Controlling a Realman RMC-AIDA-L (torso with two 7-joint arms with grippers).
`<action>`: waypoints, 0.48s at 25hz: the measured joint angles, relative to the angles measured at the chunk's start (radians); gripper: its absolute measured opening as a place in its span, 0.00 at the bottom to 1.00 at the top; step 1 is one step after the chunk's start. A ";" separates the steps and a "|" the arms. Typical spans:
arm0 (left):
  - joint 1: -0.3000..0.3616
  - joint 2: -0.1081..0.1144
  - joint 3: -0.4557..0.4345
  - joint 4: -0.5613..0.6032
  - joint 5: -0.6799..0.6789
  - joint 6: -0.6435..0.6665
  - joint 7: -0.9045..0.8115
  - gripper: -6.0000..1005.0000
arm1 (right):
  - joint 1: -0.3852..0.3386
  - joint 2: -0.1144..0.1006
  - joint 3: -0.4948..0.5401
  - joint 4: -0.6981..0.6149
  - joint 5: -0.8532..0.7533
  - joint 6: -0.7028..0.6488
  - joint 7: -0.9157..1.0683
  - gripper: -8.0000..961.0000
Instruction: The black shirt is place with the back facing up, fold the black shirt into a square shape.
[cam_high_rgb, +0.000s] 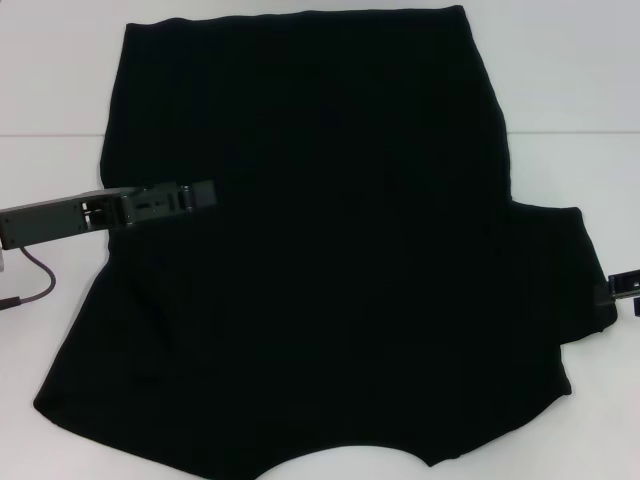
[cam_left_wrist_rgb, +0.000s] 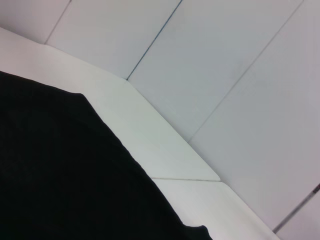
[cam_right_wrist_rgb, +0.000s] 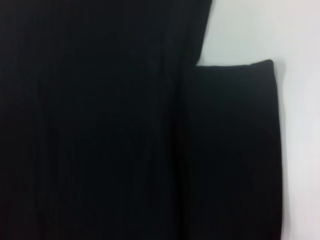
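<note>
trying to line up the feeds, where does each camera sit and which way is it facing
Head: on the robot's head, looking down at the shirt on the table; left gripper over the cloth, right gripper at the sleeve.
Left wrist: on the left arm, looking across the shirt's edge and table to a wall; no fingers show.
Right wrist: on the right arm, looking down at the sleeve; no fingers show.
All share the shirt.

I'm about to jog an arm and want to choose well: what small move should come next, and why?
Probably ease the right tool inward onto the right sleeve to take hold of it. The large soft black cloth shirt lies spread on the white table, that sleeve sticks out unfolded, and the left tool is already over the shirt's left side.
</note>
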 joint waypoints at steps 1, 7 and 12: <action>0.000 0.000 0.000 -0.002 -0.001 -0.004 0.001 0.96 | -0.001 0.002 -0.002 0.003 0.000 0.007 0.003 0.84; -0.001 0.001 0.000 -0.006 -0.001 -0.009 0.008 0.96 | 0.006 0.004 -0.013 0.026 -0.024 0.021 0.011 0.81; -0.001 0.001 0.000 -0.008 -0.001 -0.016 0.009 0.96 | 0.007 0.012 -0.013 0.029 -0.052 0.052 0.030 0.57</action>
